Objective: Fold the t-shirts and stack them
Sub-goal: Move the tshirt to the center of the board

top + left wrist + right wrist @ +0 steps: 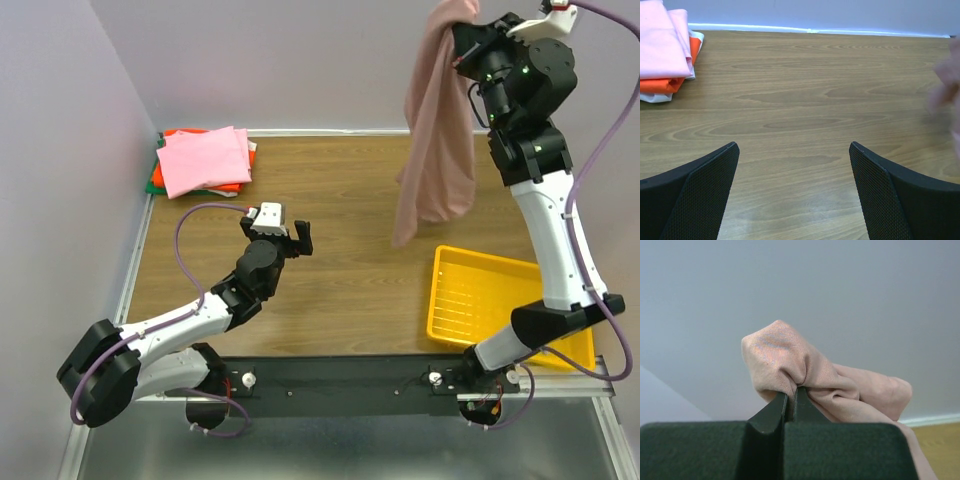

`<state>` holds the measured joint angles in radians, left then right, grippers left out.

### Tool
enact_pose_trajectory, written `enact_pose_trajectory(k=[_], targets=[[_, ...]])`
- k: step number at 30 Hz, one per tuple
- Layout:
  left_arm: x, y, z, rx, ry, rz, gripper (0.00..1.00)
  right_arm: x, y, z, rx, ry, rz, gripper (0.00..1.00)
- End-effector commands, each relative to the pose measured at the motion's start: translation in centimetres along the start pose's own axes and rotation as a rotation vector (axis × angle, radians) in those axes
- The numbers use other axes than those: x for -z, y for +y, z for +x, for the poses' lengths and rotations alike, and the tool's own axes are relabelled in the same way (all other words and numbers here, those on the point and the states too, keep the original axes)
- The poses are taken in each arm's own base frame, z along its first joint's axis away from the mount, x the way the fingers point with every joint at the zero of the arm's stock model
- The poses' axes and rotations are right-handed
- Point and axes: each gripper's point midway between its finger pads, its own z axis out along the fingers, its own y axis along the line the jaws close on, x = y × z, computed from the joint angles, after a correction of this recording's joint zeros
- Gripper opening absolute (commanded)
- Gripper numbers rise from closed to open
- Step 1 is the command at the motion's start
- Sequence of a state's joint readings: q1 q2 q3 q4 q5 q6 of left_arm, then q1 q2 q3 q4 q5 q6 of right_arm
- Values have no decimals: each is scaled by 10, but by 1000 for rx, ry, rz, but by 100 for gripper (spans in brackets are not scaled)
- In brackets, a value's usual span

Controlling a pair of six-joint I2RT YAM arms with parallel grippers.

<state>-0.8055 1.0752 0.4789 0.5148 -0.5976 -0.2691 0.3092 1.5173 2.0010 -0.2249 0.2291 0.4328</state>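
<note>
A dusty mauve-pink t-shirt hangs in a long bunch high above the table's right half, pinched at its top by my right gripper, which is shut on it. In the right wrist view the cloth bulges out over the closed fingertips. A stack of folded t-shirts, bright pink on top of orange-red and green, lies at the back left corner; it also shows in the left wrist view. My left gripper hovers low over the table's middle left, open and empty.
A yellow plastic tray sits at the front right, beside the right arm's base. Walls close in the table on the left and at the back. Bare wood lies between the left gripper and the hanging shirt.
</note>
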Motion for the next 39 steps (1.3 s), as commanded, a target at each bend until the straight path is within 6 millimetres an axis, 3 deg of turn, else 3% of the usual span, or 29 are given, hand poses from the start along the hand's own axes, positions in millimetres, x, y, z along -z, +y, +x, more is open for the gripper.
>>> enact_pose_trajectory(k=[1, 4, 8, 13, 14, 16, 17, 19, 20, 21, 22, 23, 24, 26, 27, 28, 29, 31, 34, 39], targets=[[0, -3, -18, 26, -48, 5, 98, -6, 58, -28, 30, -93, -178, 0], [0, -4, -18, 23, -48, 7, 98, -8, 95, -23, 54, -105, -245, 0], [0, -3, -18, 22, -49, 4, 98, -9, 122, -12, 72, -111, -270, 0], [0, -3, -19, 22, -50, 2, 98, -15, 122, 17, 52, -61, -255, 0], [0, -3, -19, 23, -50, 2, 98, -17, 119, 34, 56, -26, -251, 0], [1, -5, -19, 18, -50, 21, 98, -15, 116, 47, 32, 11, -249, 0], [1, -6, -19, 19, -51, 24, 98, -15, 111, 72, 41, 63, -246, 0], [1, -7, -21, 21, -55, 32, 98, -10, 105, 85, 30, 98, -233, 1], [1, -8, -20, 18, -52, 34, 98, -10, 89, 116, 52, 156, -191, 2], [1, -8, -20, 17, -53, 34, 98, -6, 80, 124, 58, 172, -165, 5], [1, -8, -20, 15, -53, 36, 98, -3, 70, 141, 64, 203, -133, 21], [1, -7, -19, 14, -50, 34, 98, -2, 52, 154, 75, 220, -67, 29], [1, -8, -20, 13, -51, 35, 98, 8, 26, 198, 115, 303, -12, 33], [1, -7, -21, 10, -54, 34, 98, 21, -2, 218, 133, 332, 80, 51], [1, -7, -20, 9, -53, 32, 98, 30, -18, 235, 147, 360, 125, 57], [2, -7, -20, 6, -53, 35, 98, 45, -43, 266, 180, 421, 179, 66], [2, -7, -20, 5, -53, 35, 98, 55, -57, 272, 174, 425, 229, 78], [2, -7, -19, 2, -51, 37, 98, 71, -77, 290, 187, 457, 277, 86], [1, -8, -17, -5, -46, 43, 98, 113, -114, 331, 201, 555, 347, 96], [0, -12, -14, -22, -35, 67, 98, 161, -136, 364, 167, 672, 351, 97]])
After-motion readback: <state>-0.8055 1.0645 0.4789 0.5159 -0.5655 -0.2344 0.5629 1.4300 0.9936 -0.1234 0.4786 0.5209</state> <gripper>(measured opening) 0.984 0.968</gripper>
